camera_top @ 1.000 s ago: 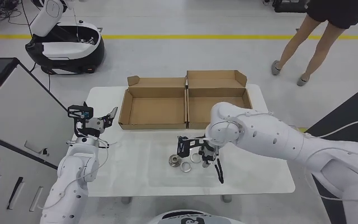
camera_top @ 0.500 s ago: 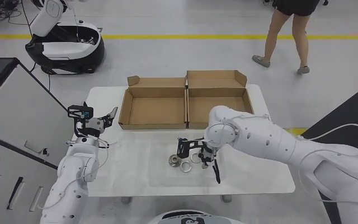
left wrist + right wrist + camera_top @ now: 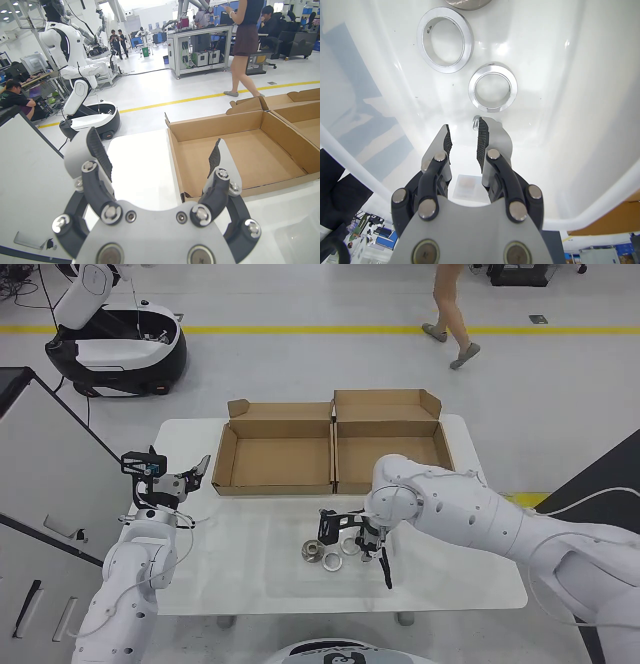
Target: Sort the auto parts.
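Several metal parts lie near the table's front middle. In the right wrist view a large ring (image 3: 445, 46) and a smaller ring (image 3: 493, 86) lie just beyond my right gripper (image 3: 465, 127). It hovers low over the table, open by a narrow gap with nothing held. A tiny bolt (image 3: 475, 123) lies at the tip of one finger. From above, the right gripper (image 3: 368, 549) is beside the rings (image 3: 332, 562) and a stepped round part (image 3: 312, 552). My left gripper (image 3: 155, 136) hangs open and empty over the table's left edge, also seen from above (image 3: 178, 479).
Two open cardboard boxes stand side by side at the table's back, the left one (image 3: 272, 489) and the right one (image 3: 392, 486). Both look empty. The left box (image 3: 250, 155) lies just beyond the left gripper. A grey panel (image 3: 50, 464) adjoins the table's left side.
My right gripper has shifted slightly toward the rings. The left arm and the parts have not moved.
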